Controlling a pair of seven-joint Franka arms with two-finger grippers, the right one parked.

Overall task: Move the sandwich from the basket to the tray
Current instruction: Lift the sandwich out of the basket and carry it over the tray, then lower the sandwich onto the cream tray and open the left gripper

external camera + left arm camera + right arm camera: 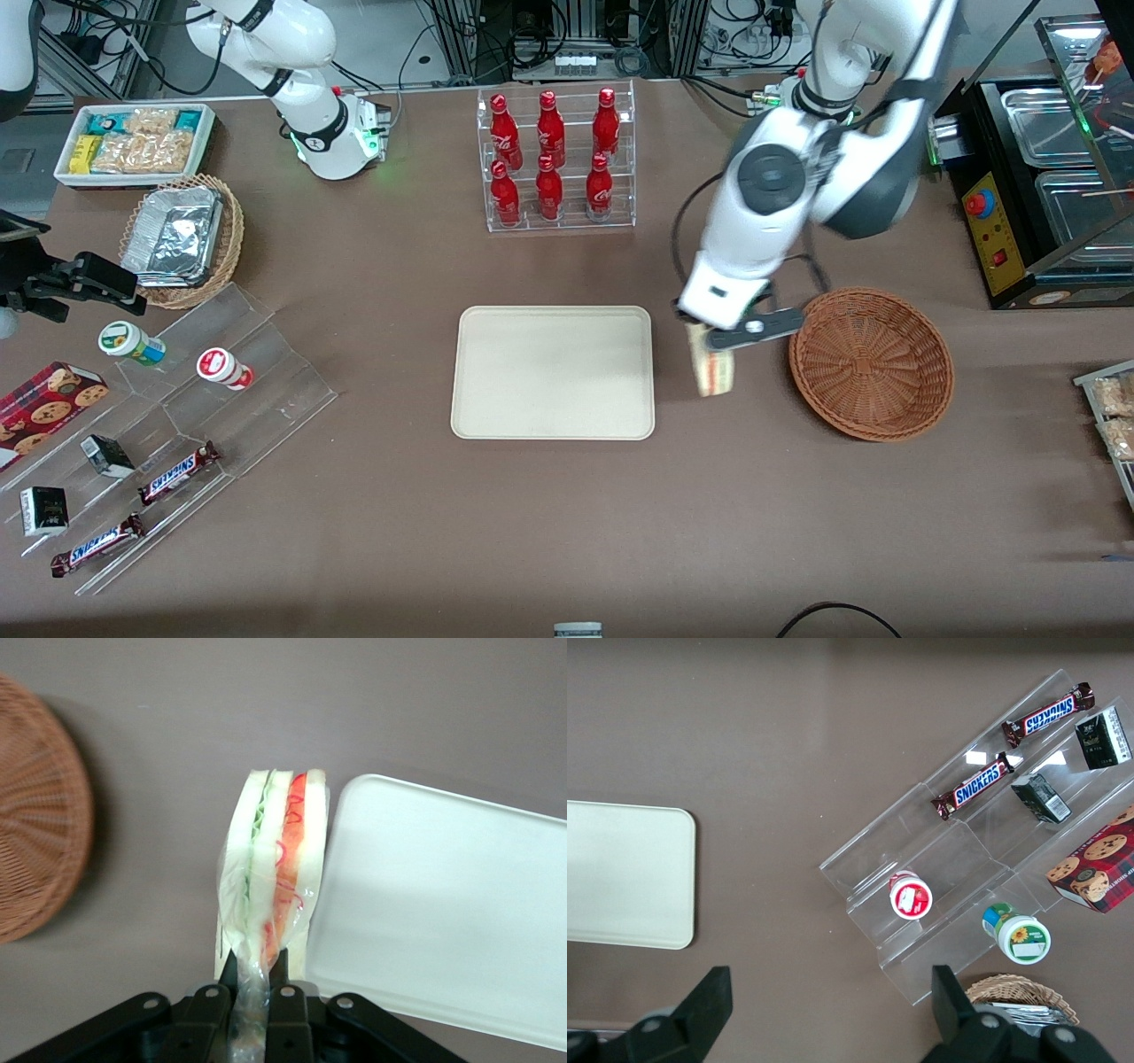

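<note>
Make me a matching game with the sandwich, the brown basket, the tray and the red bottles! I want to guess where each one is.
Things:
1. sandwich
2. basket
3. tray
4. red bottles

Places or states:
A. standing in a clear rack
B. flat on the table with nothing on it
C. held by its wrapper in the tool, above the table between two other things
D. round and woven, with nothing in it, toward the working arm's end of the table

Right pairs: 1-C, 2-D, 3-B, 4-A
</note>
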